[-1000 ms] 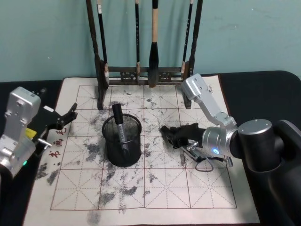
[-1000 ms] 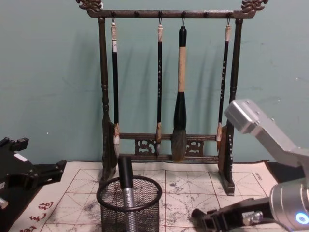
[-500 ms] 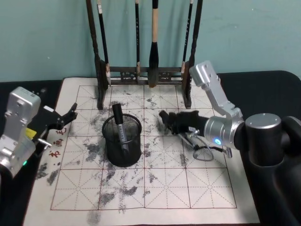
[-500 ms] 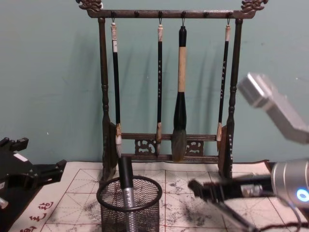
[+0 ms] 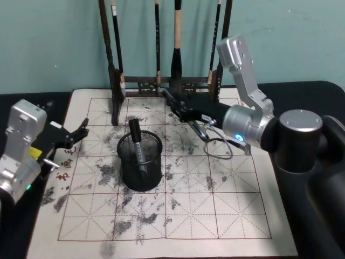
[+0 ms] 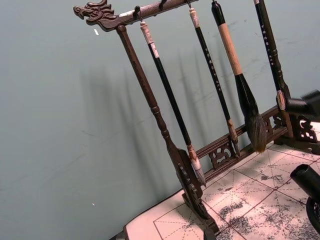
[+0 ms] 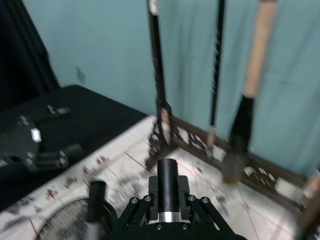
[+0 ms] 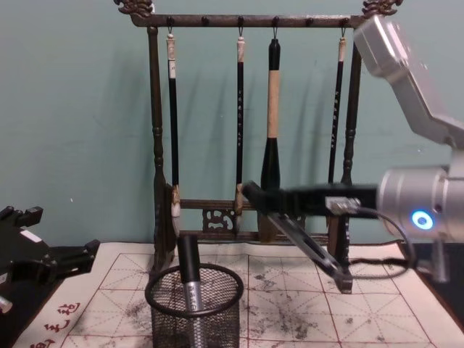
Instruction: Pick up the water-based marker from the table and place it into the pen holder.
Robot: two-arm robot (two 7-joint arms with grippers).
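My right gripper (image 5: 173,105) hangs in the air behind and to the right of the pen holder (image 5: 141,175), near the foot of the brush rack. It is shut on a marker (image 7: 167,180) with a black cap and a silver band, whose cap sticks out past the fingers. In the chest view the right gripper (image 8: 254,193) is above and to the right of the black mesh pen holder (image 8: 217,319). Another marker (image 5: 135,141) stands tilted inside the holder. My left gripper (image 5: 80,130) is parked open at the mat's left edge.
A tall dark wooden brush rack (image 5: 161,83) with several hanging brushes (image 8: 270,145) stands at the back of the cream calligraphy mat (image 5: 188,216), close behind my right gripper. A cable loop (image 5: 218,148) hangs under the right wrist. Bare mat lies in front of the holder.
My right gripper has risen off the mat to the right of the pen holder and moved back and left toward the brush rack. The left arm has not moved.
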